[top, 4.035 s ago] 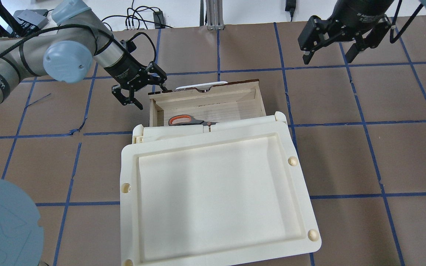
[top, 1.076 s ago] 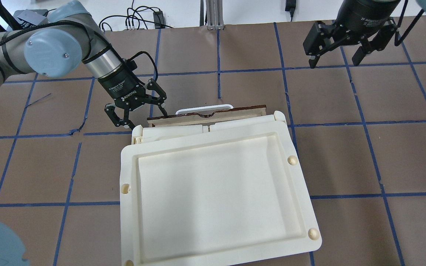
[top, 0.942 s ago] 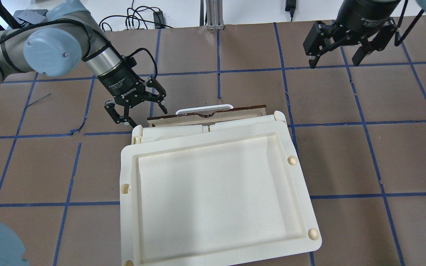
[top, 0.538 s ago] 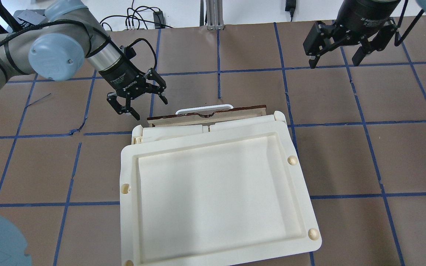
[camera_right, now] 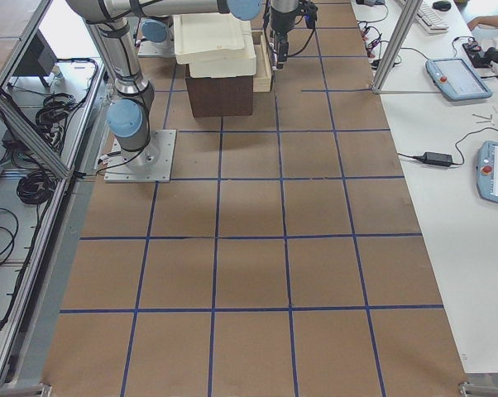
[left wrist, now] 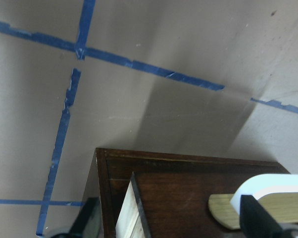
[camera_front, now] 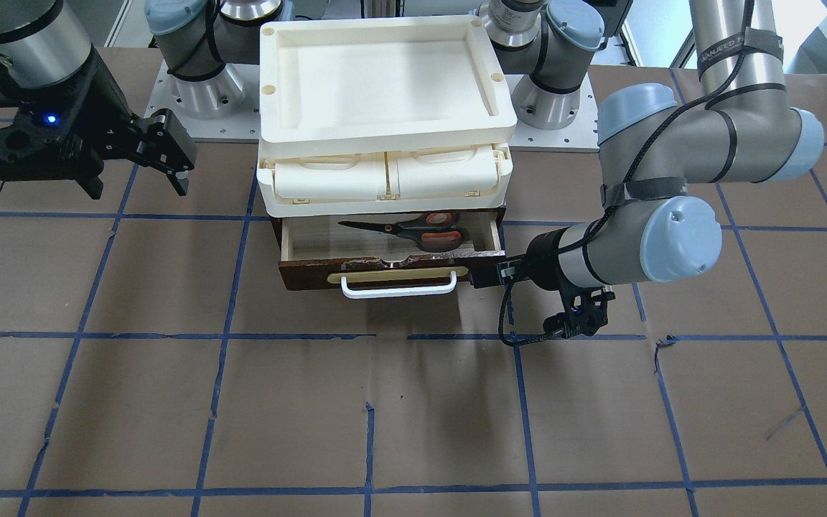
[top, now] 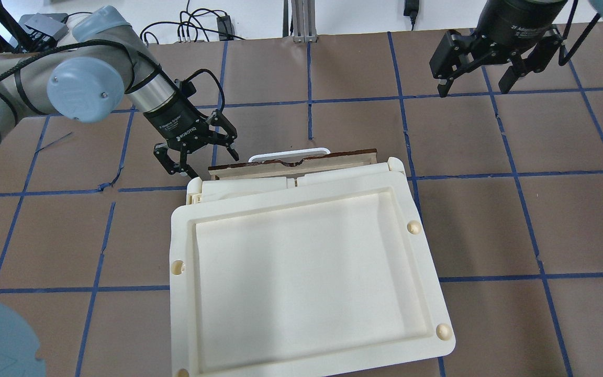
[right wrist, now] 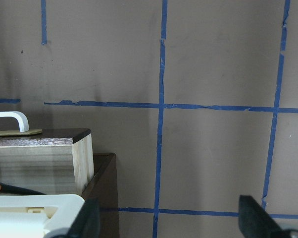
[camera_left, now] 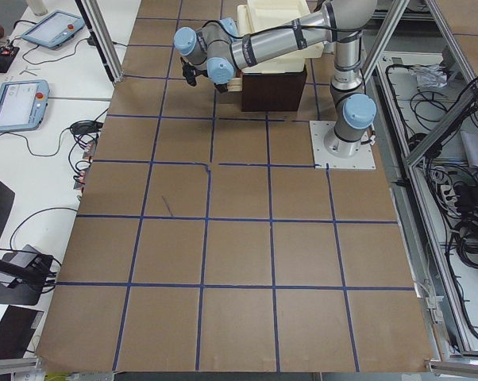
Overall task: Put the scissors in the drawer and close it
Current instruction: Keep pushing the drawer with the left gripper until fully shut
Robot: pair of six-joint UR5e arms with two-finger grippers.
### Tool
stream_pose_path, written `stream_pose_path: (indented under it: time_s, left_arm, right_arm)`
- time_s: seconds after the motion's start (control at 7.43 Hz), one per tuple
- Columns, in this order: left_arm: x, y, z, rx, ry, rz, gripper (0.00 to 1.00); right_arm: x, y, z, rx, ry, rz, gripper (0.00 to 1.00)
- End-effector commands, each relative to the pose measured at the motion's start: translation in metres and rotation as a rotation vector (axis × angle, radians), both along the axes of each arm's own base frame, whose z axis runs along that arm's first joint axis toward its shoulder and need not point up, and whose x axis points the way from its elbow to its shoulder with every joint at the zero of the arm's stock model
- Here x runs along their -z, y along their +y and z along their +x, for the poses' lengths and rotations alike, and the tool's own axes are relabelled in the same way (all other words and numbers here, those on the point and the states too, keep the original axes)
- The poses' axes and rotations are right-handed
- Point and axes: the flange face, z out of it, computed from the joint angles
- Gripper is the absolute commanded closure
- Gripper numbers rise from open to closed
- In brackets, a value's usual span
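Note:
The scissors (camera_front: 413,230) lie inside the drawer (camera_front: 385,273), grey blades to the view's left and orange-lined handles to the right. The drawer stands out a short way under the cream unit, and its white handle (top: 288,153) faces away from the robot. My left gripper (top: 198,159) is open and empty at the drawer's front left corner. One finger is in front of the dark brown front (left wrist: 188,198) and the other is beside the unit's corner. My right gripper (top: 471,86) is open and empty, high over the table at the far right.
The cream plastic tray unit (top: 306,272) sits on top of the drawer's cabinet and hides the scissors from overhead. Brown table surface with blue tape lines (top: 490,173) lies all around. Cables lie at the table's far edge (top: 197,26).
The drawer, wide open four seconds ago, is pushed nearly in and has stayed still for the last second. My left gripper drew back from the front, then came close again. Right arm unchanged.

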Motion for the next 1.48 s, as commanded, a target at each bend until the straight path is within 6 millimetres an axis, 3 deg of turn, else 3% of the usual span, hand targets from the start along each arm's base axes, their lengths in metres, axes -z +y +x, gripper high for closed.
stream_pose_path:
  time_s: [0.0,1.35]
  left_arm:
    - [0.003,0.009,-0.001,-0.007,0.000,0.050,0.00]
    - [-0.001,0.022,-0.003,-0.007,0.001,0.123,0.00]
  right_arm:
    - [-0.001,0.000,0.001,-0.001,0.000,-0.004,0.00]
    - [0.004,0.000,-0.001,-0.001,0.014,-0.002,0.00]
